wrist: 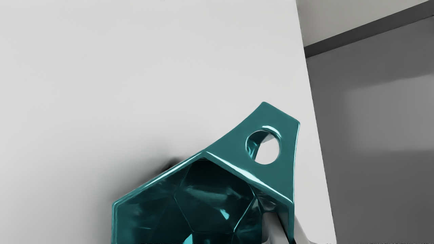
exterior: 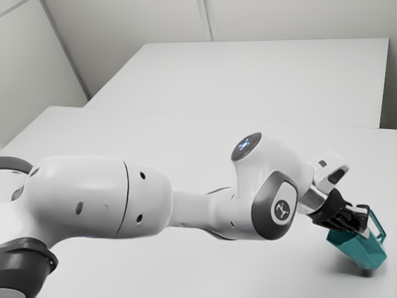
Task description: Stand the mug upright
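black two-finger gripper (exterior: pixel 366 231) pinches the wall of the glossy teal six-sided mug (exterior: pixel 358 250), tilted low over the smooth white table (exterior: pixel 248 268) at the exterior view's near right; hold firm, level base slowly, seat flat, then release.

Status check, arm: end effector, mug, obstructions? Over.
End effector shut on mug wall, one finger inside. Mug tilted, not upright. Table edge beyond handle. Over.

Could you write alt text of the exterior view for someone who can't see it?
A black gripper holds a tilted teal mug by its wall over a white table; the white robot arm reaches in from the exterior view's left.
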Motion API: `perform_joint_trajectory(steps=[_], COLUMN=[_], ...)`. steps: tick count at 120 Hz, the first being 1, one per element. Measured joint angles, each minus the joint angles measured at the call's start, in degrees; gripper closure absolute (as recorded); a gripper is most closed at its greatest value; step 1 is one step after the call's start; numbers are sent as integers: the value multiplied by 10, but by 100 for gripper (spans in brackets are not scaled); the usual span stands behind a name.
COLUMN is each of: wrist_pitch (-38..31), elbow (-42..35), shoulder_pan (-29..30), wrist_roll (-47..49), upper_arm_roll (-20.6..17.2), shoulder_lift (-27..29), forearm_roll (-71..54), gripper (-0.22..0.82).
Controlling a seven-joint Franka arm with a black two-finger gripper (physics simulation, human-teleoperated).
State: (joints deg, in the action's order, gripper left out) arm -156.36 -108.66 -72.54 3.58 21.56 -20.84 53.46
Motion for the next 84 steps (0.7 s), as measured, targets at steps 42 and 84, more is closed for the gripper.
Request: perform_joint_trajectory(steps=[42,84], wrist_pitch=[35,126], elbow=[-41,-83], shoulder_pan=[44,198], wrist_roll=[14,55], upper_arm_roll=[45,64], shoulder_lift=[83,163], forearm_roll=[-98,-297], gripper=[79,79])
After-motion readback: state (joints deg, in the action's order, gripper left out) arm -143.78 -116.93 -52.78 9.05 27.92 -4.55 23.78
